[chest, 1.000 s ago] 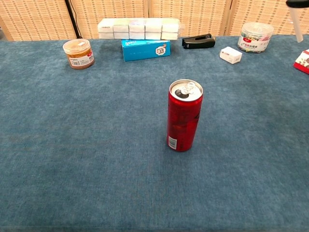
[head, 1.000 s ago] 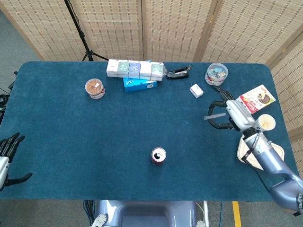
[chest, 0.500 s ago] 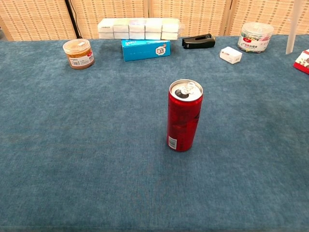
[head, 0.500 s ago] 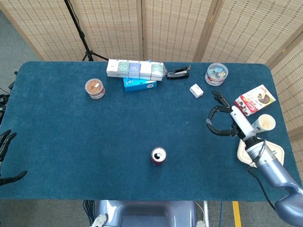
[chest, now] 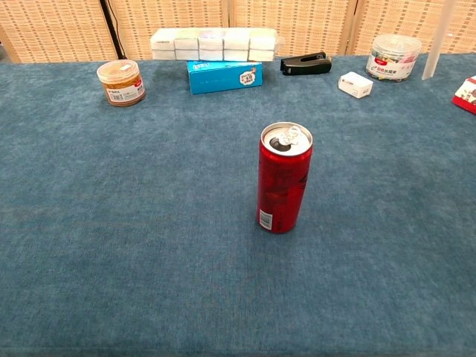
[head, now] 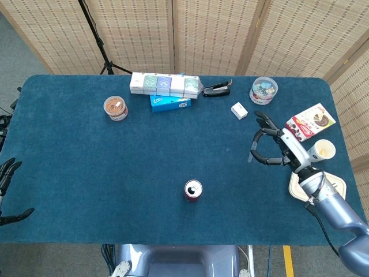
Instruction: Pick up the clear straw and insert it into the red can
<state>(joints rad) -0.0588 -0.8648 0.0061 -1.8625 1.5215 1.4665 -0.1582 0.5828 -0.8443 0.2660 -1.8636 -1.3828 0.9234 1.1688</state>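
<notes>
The red can (head: 193,190) stands upright near the table's front middle, and its open top (chest: 286,139) shows in the chest view. My right hand (head: 270,148) hovers over the right side of the table, well right of the can, with fingers curled. It holds the clear straw (chest: 436,39), which hangs nearly upright at the top right of the chest view, its lower end above the cloth. From above the straw is hard to make out. My left hand (head: 8,191) is over the table's left edge with fingers apart, holding nothing.
An orange-lidded jar (head: 116,108), a white multi-pack (head: 164,84), a blue box (head: 170,103), a black stapler (head: 216,89), a small white box (head: 239,110) and a clear tub (head: 263,90) line the back. A snack box (head: 312,121) and paper cup (head: 323,150) sit at the right.
My right hand has turned and shifted a little left toward the table's middle. The straw moved left in the chest view.
</notes>
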